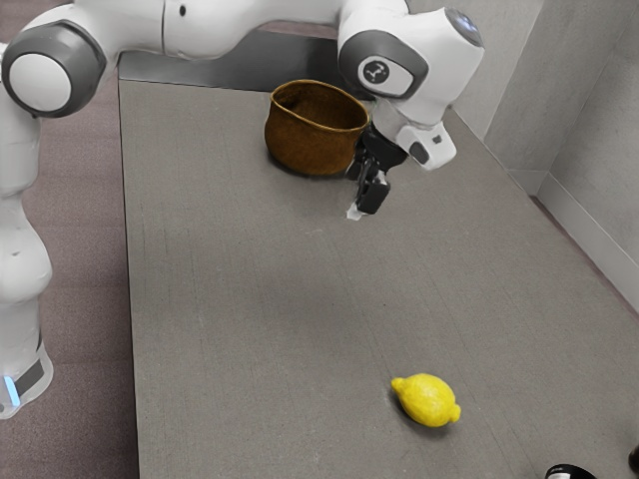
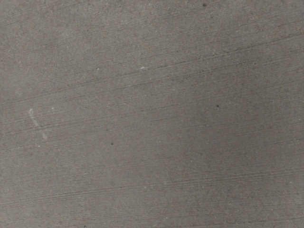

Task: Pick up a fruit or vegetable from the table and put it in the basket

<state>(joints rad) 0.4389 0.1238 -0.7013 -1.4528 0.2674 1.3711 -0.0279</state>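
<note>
My black gripper [image 1: 363, 205] hangs over the table beside the brown basket [image 1: 312, 143], on its side toward the exterior view's right; whether it is open or shut cannot be made out. The basket stands upright near the top of that view, its inside partly visible. A yellow lemon [image 1: 427, 400] lies on the table in the lower part of the exterior view, well apart from both gripper and basket. Beneath my hand, the wrist view has bare grey tabletop [image 2: 152, 118].
Two partly cropped dark objects are at the exterior view's lower right, one [image 1: 570, 472] near the bottom edge, another [image 1: 634, 460] at the right edge. A grey wall [image 1: 599, 130] rises beyond the table's right side.
</note>
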